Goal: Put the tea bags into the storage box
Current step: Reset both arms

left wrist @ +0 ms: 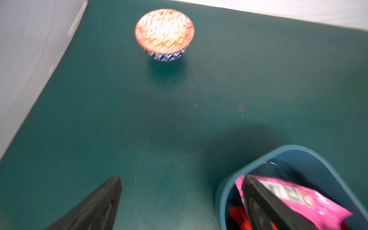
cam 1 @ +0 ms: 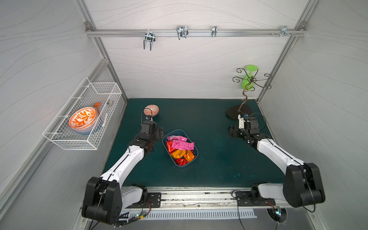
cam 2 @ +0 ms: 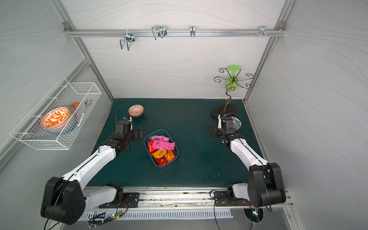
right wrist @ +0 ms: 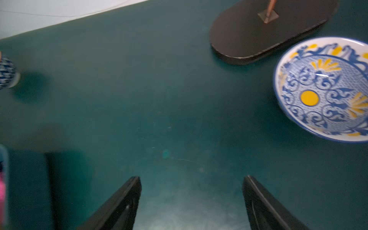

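The left end effector (left wrist: 181, 179) and right end effector (right wrist: 192, 177) gape empty; crinkled foil tea bags (cam 1: 180, 148) filling the shallow blue plastic storage box (cam 1: 174, 131) look light and slippery, best pinched by an edge.

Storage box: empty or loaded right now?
Loaded: the storage box holds a heap of tea bags, pink on top of red and orange, in both top views. None shows on the green mat.
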{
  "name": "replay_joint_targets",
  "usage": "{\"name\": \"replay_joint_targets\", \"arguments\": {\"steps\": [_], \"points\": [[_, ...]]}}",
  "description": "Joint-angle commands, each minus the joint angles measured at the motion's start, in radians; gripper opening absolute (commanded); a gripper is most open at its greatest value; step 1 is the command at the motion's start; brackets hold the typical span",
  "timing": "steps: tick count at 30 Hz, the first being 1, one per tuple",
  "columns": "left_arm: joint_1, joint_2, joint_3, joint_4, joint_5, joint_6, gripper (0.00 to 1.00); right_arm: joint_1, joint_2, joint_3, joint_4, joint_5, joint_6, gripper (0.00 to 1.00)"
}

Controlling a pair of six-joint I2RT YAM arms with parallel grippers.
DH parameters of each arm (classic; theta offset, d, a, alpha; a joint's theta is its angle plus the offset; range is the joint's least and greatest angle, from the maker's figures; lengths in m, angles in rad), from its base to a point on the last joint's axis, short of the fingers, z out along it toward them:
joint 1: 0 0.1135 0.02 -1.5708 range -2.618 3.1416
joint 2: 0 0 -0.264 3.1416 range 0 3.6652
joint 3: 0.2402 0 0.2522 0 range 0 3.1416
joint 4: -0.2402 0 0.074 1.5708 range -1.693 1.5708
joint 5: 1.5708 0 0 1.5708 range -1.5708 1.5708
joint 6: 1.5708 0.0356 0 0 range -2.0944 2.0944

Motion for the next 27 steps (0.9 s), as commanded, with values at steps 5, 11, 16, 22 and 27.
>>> {"name": "replay_joint_targets", "arguments": {"steps": [5,11,16,22,27], "points": [[0.040,0.236,-0.016,0.369,0.042,0.213,0.99,-0.067,0.067,-0.156,0.387,0.029,-0.151,0.84],[0.076,0.311,-0.122,0.631,0.018,0.219,0.99,-0.062,0.123,-0.257,0.688,0.045,-0.204,0.86],[0.128,0.289,-0.139,0.641,0.064,0.162,0.99,-0.051,0.262,-0.321,0.948,0.067,-0.226,0.99],[0.194,0.275,-0.220,0.770,0.086,0.083,0.99,-0.074,0.253,-0.281,0.856,-0.004,-0.217,0.99],[0.184,0.311,-0.367,1.085,0.032,0.085,0.99,-0.096,0.247,-0.270,0.821,-0.051,-0.206,0.99]]}}
